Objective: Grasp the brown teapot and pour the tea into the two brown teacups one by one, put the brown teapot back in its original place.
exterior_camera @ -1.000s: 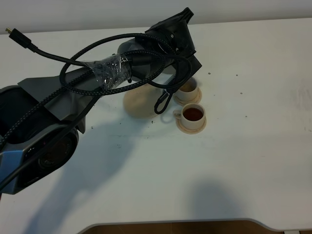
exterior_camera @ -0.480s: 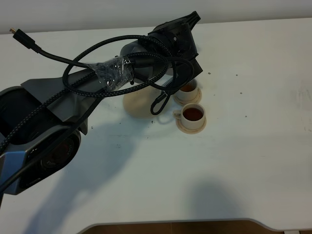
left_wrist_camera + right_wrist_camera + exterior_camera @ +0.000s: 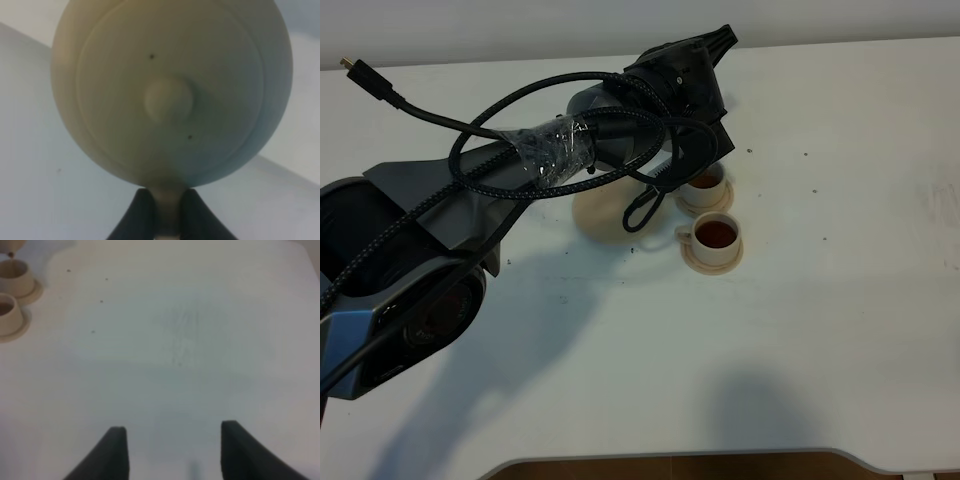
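In the left wrist view my left gripper [image 3: 167, 216] is shut on the loop handle of the brown teapot [image 3: 170, 90], whose domed lid and knob face the camera. In the exterior view the left arm [image 3: 620, 130] reaches over the far teacup [image 3: 706, 184] and hides the teapot. The far cup holds some dark tea. The near teacup [image 3: 717, 236] on its saucer is filled with reddish-brown tea. The large saucer [image 3: 603, 214] sits bare to the left of the cups. My right gripper [image 3: 172, 450] is open and empty over bare table. It sees both cups [image 3: 14, 276] far off.
The white table [image 3: 820, 330] carries a few dark specks near the cups. The left arm's black cables [image 3: 520, 110] loop above the table's left half. The table's front edge [image 3: 720, 458] runs along the bottom of the exterior view.
The left wrist has shifted slightly down and to the right over the far cup with the teapot. Dark tea now shows in the far cup. The near cup has not moved.
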Robot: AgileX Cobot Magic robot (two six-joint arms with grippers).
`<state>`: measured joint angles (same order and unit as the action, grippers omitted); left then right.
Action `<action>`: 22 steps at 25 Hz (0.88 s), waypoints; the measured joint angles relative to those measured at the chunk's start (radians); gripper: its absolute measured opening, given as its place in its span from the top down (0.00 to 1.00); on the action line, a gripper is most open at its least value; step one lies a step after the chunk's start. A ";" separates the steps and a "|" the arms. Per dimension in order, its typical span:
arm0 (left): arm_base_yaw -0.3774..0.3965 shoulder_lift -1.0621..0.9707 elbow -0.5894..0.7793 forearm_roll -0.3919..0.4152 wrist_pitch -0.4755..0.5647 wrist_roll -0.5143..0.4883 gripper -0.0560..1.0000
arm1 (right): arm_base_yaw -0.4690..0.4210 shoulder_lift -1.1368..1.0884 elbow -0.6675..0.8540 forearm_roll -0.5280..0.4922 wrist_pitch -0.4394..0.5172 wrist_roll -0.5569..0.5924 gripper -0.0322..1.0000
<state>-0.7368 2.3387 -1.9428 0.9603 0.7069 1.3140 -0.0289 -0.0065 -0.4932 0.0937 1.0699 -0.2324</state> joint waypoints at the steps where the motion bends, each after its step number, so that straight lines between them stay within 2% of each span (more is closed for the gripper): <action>1: 0.000 0.000 0.000 0.008 -0.004 0.003 0.84 | 0.000 0.000 0.000 0.000 0.000 0.000 0.54; 22: 0.000 0.000 0.000 0.028 -0.051 0.177 0.84 | 0.000 0.000 0.000 0.000 0.000 0.000 0.54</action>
<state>-0.7368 2.3387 -1.9428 0.9887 0.6554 1.4912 -0.0289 -0.0065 -0.4932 0.0937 1.0699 -0.2324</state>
